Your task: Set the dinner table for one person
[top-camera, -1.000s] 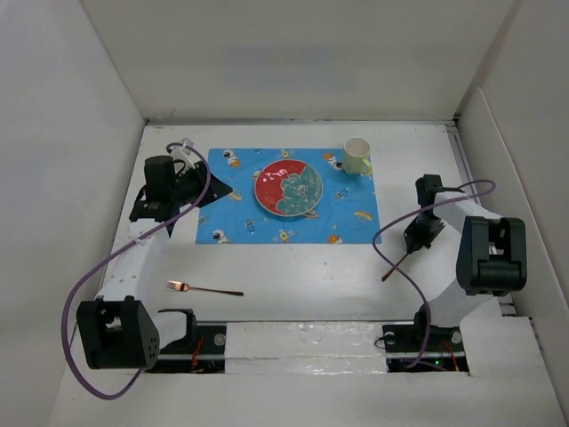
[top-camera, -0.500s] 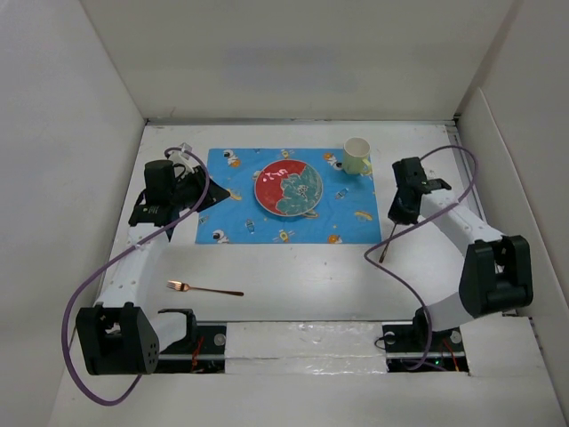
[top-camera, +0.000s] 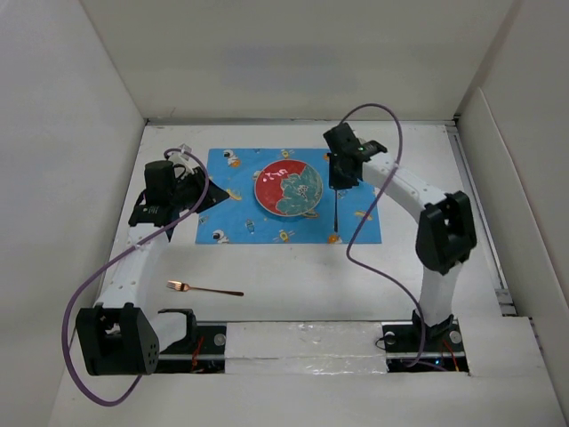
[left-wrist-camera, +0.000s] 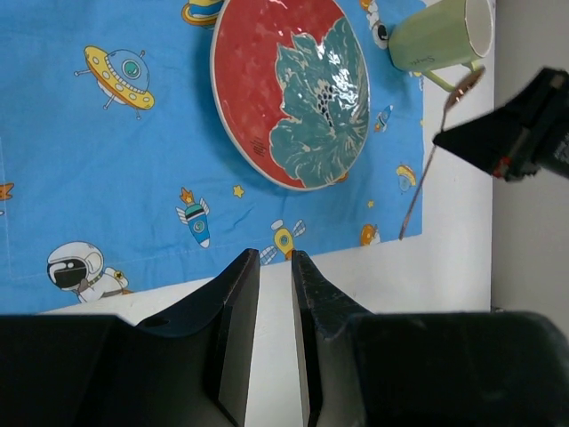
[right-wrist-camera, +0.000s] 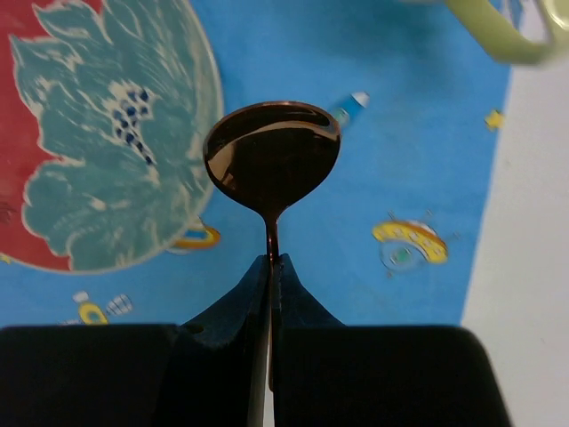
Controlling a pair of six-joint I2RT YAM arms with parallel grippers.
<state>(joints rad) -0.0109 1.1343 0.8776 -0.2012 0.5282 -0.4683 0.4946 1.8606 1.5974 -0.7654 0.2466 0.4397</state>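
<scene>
My right gripper (top-camera: 339, 182) (right-wrist-camera: 271, 262) is shut on the handle of a copper spoon (right-wrist-camera: 271, 147), held above the blue astronaut mat (top-camera: 231, 222) just right of the red and teal plate (top-camera: 288, 189). The spoon's handle (top-camera: 336, 218) points toward the mat's near edge. The pale green mug (left-wrist-camera: 440, 36) stands at the mat's far right corner; my right arm hides it in the top view. My left gripper (top-camera: 218, 191) (left-wrist-camera: 274, 258) is empty, jaws a narrow gap apart, at the mat's left edge. A copper fork (top-camera: 204, 288) lies on the white dinner table (top-camera: 293, 276) at the near left.
White walls enclose the table on three sides. Purple cables loop from both arms, the right one over the mat's right edge (top-camera: 364, 222). The arm bases stand along the near edge.
My right arm has swung left from the table's right side to over the mat between plate and mug, carrying the spoon. The left arm has not moved.
</scene>
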